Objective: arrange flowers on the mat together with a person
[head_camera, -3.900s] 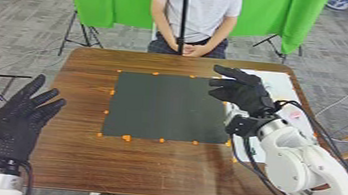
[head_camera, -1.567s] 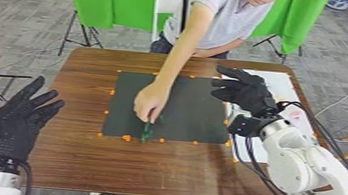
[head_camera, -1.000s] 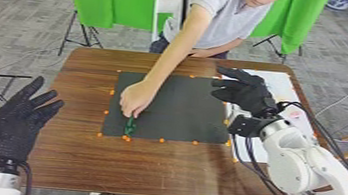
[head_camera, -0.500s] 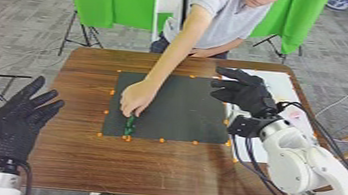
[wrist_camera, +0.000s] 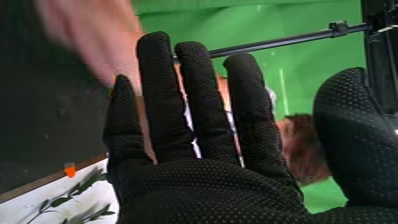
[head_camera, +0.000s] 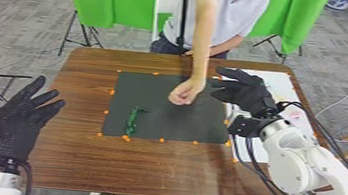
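Here's the rectangular dark-grey mat (head_camera: 165, 112); the robot's black-gloved left hand (head_camera: 15, 128) at eight o'clock, right hand (head_camera: 245, 95) at two, both empty, fingers extended. A person's bare hand (head_camera: 184, 91) is over one o'clock. The slim green stem (head_camera: 132, 123) lies towards seven: probably light, bendy, crushable; pinch it mid-length, softly.

The dark, flat, rectangular mat (head_camera: 164, 117) before me was bare at first; now a slender green stem with small sprigs (head_camera: 133, 122) lies on its left part, toward my side. The person's bare hand (head_camera: 185, 92), at first clasped with the other beyond the mat, then gripping that stem, has let it go and moved nearer my black-gloved right hand (head_camera: 242, 93), over the mat just right of its middle.
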